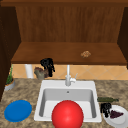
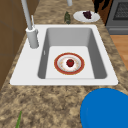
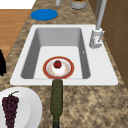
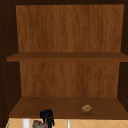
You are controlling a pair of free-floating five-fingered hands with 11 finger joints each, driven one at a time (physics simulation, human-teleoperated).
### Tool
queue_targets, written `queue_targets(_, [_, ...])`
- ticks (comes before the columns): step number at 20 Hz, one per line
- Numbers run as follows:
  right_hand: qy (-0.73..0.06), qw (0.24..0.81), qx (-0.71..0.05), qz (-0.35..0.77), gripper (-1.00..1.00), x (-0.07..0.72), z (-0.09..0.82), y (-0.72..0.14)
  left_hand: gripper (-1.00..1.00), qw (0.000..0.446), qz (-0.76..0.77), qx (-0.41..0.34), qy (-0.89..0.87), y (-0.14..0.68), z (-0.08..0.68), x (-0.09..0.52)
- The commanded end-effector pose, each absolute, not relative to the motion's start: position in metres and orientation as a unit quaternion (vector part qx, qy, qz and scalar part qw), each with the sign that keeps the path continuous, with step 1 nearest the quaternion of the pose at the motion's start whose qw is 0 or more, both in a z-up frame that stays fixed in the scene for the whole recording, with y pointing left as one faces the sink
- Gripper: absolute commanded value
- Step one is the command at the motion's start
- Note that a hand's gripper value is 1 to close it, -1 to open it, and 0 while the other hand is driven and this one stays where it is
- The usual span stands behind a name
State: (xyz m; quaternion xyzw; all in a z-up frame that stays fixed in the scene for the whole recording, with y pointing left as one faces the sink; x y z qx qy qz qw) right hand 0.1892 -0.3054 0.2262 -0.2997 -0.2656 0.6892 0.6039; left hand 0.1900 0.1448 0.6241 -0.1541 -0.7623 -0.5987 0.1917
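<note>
My left hand (image 1: 47,65) hangs behind the sink's back left corner, fingers pointing down; it also shows as the left hand (image 4: 47,117) in the upper view. My right hand (image 1: 106,108) hovers with relaxed fingers over the left rim of a white plate (image 1: 120,120) that carries dark grapes (image 1: 116,114). Inside the sink (image 2: 75,33) lies a red-rimmed plate (image 2: 56,63) with a small red fruit (image 2: 70,62) on it. From the front, a big red ball (image 1: 67,115) covers the basin's near part.
A green bottle (image 1: 107,99) lies right of the sink. A blue plate (image 1: 18,110) is at the front left, a potted plant (image 1: 9,80) and a white cylinder (image 1: 28,70) behind it. The faucet (image 1: 68,76) stands at the back. A brown lump (image 1: 85,54) rests on the cabinet shelf.
</note>
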Motion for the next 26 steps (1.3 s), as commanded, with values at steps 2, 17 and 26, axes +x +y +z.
queue_targets(2, [-0.266, 0.604, -0.3, 0.689, 0.0, 0.189, 0.226, -0.305, 1.0, 0.18, -0.601, -0.149, -0.764, 0.173, 0.591, 0.152])
queue_targets(17, [-0.266, 0.604, -0.3, 0.689, 0.0, 0.189, 0.226, -0.305, 1.0, 0.192, -0.607, -0.152, -0.756, 0.278, 0.463, 0.109])
queue_targets(26, [-0.266, 0.604, -0.3, 0.689, 0.0, 0.189, 0.226, -0.305, 1.0, 0.189, -0.584, -0.159, -0.773, 0.346, 0.387, 0.14])
